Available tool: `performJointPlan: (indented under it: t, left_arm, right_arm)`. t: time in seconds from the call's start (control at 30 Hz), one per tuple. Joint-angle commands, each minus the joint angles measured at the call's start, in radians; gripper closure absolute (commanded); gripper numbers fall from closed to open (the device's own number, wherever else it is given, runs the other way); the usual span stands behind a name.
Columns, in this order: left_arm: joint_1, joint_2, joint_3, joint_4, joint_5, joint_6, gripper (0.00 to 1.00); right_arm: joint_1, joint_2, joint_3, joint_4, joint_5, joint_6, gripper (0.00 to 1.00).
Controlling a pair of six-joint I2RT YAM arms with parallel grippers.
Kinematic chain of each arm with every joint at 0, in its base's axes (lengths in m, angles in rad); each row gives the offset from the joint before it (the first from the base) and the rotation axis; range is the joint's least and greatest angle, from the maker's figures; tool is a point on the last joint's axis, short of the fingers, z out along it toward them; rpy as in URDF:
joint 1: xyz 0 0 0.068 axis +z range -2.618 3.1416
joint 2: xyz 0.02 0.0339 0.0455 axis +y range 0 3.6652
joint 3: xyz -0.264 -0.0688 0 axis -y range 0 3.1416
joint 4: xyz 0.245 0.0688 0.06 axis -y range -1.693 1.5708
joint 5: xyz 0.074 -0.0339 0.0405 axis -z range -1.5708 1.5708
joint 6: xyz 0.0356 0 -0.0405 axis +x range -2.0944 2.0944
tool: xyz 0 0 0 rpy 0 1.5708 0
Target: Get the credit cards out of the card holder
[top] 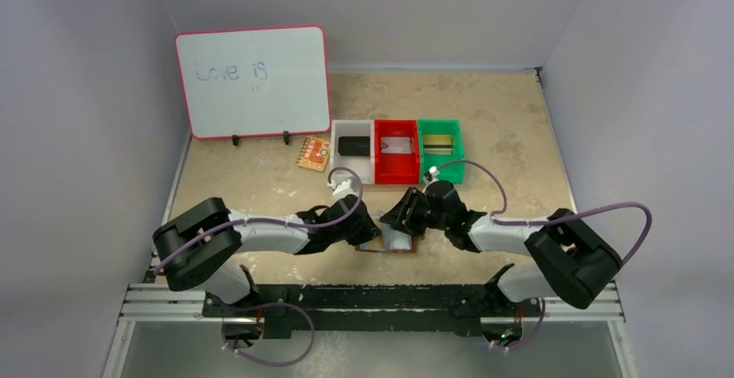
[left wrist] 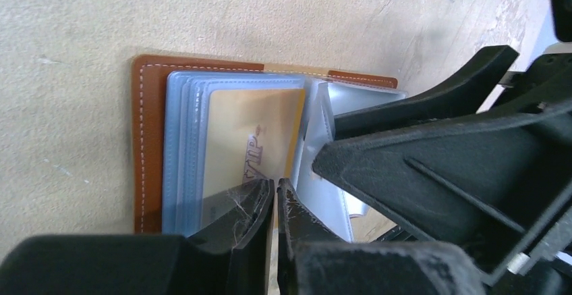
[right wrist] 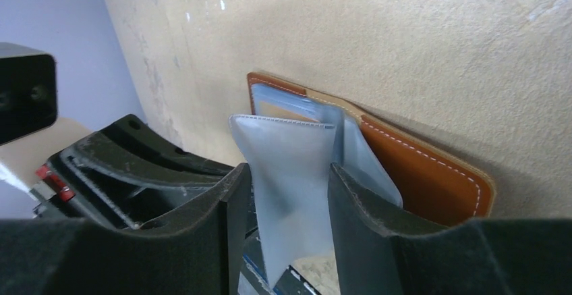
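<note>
The card holder lies open on the table between both arms, brown leather with pale blue-grey sleeves. A gold card printed "VIP" sits in the top left sleeve. My left gripper is nearly closed, pinching at that card's edge. My right gripper has its jaws apart over the holder's right half. A pale sleeve flap stands up between them. From above, the left gripper and right gripper almost touch.
A white bin, a red bin and a green bin stand in a row behind the holder, each with something in it. An orange-yellow spiral notebook lies left of them. A whiteboard stands at the back left.
</note>
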State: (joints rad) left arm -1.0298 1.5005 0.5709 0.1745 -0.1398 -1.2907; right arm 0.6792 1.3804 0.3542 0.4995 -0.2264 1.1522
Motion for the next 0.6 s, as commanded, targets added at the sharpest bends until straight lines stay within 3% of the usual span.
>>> performJointPlan:
  t: [0.0, 0.2, 0.57]
  left_arm:
    - [-0.008, 0.032, 0.054, -0.017, 0.022, 0.059, 0.94]
    - [-0.013, 0.044, 0.102, -0.018, 0.040, 0.110, 0.94]
    - [-0.019, 0.070, 0.152, 0.011, 0.068, 0.143, 0.93]
  right_arm:
    - [-0.006, -0.058, -0.003, 0.039, -0.025, -0.013, 0.50]
    - [-0.006, -0.151, 0.004, -0.055, 0.027, -0.014, 0.43]
    - [-0.006, -0.494, 0.007, -0.377, 0.286, 0.006, 0.29]
